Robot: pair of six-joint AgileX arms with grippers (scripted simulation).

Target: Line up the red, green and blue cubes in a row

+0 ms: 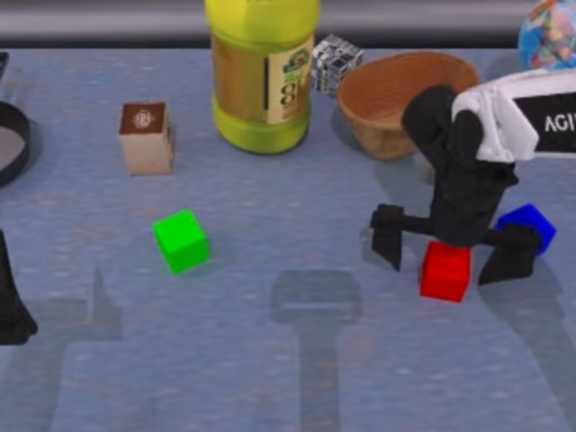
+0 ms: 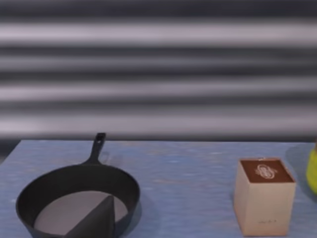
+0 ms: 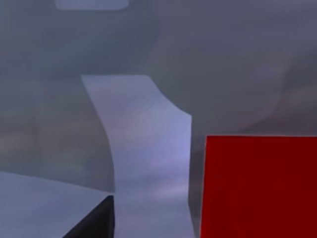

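- Red cube (image 1: 445, 271) sits right of table centre, between the wide-spread fingers of the right gripper (image 1: 447, 249); nothing gripped.
- Blue cube (image 1: 528, 225) just behind and right of red, close to the right finger. Green cube (image 1: 181, 240) well apart, on the left half.
- Step looks like grasp red: centre the jaws on it, drop straight, close square on opposite faces. Right wrist view shows red off to one side, so re-centre first.
- Risk: outer finger nudging blue while closing.
- Wooden bowl (image 1: 405, 99), yellow bottle (image 1: 263, 72), puzzle cube (image 1: 335, 61) and beige block (image 1: 146, 137) stand behind, clear of the row line.
- Left gripper (image 1: 11, 306) parked at left edge near frying pan (image 2: 79, 201); jaw state can't tell.
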